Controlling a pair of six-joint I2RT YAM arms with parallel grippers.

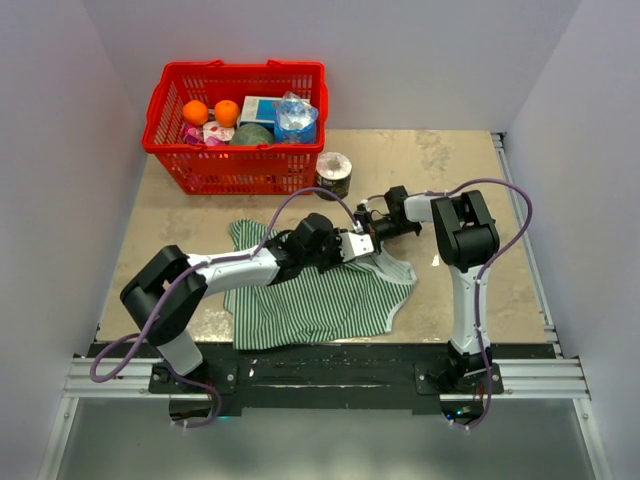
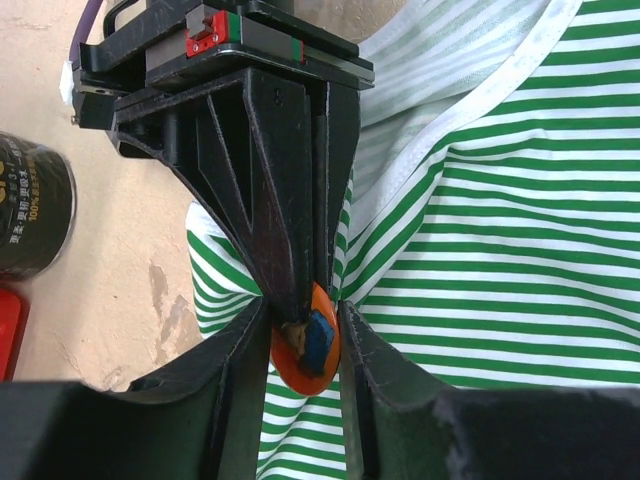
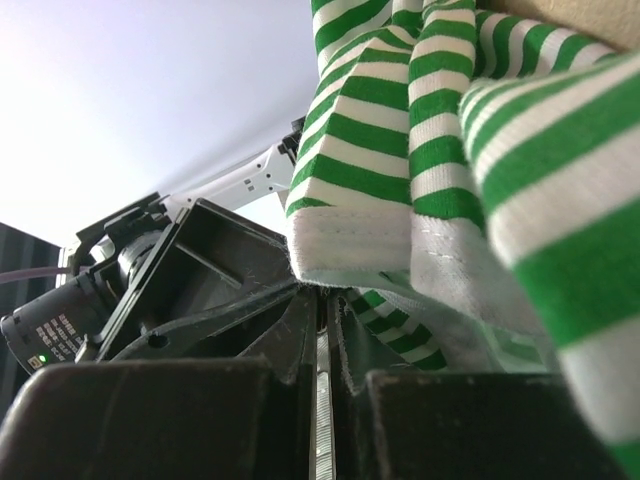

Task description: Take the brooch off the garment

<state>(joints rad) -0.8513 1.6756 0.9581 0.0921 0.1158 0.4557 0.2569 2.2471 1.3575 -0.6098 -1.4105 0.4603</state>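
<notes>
Green-and-white striped cloth, the garment [image 1: 310,300], lies spread on the tan table [image 1: 450,160] in front of the two arm bases, its upper right corner bunched where both arms meet. The left gripper [image 1: 352,247] reaches in from the left and the right gripper [image 1: 372,232] from the right, tip to tip over that corner. In the left wrist view the brooch [image 2: 300,368] shows as a small orange disc with a little blue piece on its face, sitting at the edge of the striped cloth; the left gripper's fingers [image 2: 365,350] are clenched on it, one against each side. The right gripper comes down from above in that view, its two dark fingers pressed together with their tips touching the top edge of the disc and gathered cloth on either side. In the right wrist view the white-trimmed hem runs down into the narrow slit between its fingers [image 3: 270,340], so it is clamped on the cloth. A dark can [image 1: 333,175] stands just beyond the garment, beside a red basket [image 1: 240,68] holding oranges and packets
</notes>
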